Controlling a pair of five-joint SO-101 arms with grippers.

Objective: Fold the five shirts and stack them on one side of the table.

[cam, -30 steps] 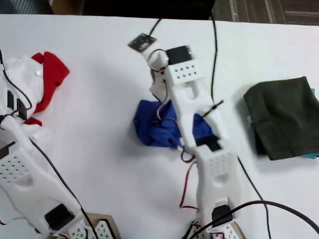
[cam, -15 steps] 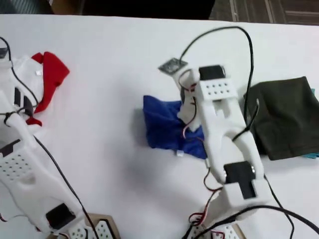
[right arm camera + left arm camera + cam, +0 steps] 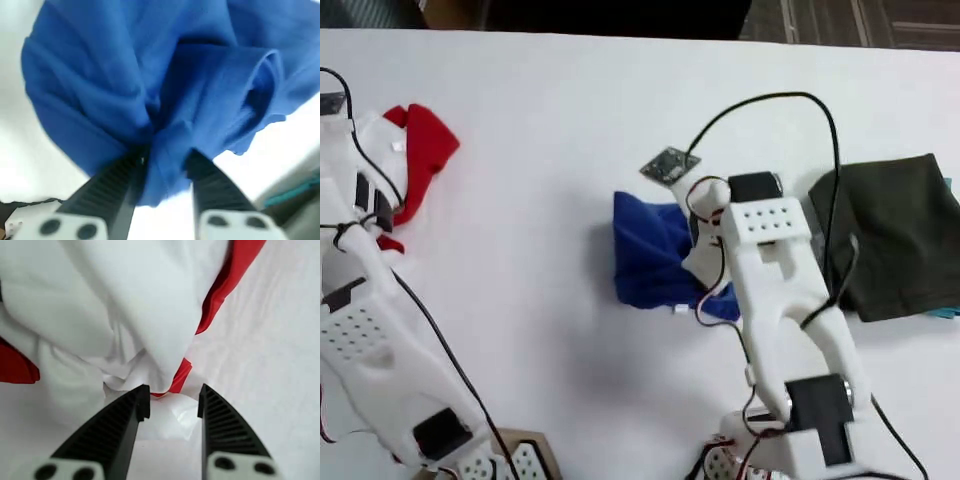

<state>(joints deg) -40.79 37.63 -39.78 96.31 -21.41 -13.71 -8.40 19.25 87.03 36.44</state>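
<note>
So the left arm [image 3: 370, 340] is stretched out long from its base at the near-left corner, with the wrist way out along the left edge. Left gripper [image 3: 171, 401] points downward, and its black fingers [image 3: 125, 425] are spread apart with a clear gap between the tips. Right arm [image 3: 785, 300] rises from its base at the near-right, forearm angled in toward the middle, wrist tipped down. Right gripper [image 3: 166, 162] is pinched onto a bunch of the blue shirt [image 3: 125, 75].
</note>
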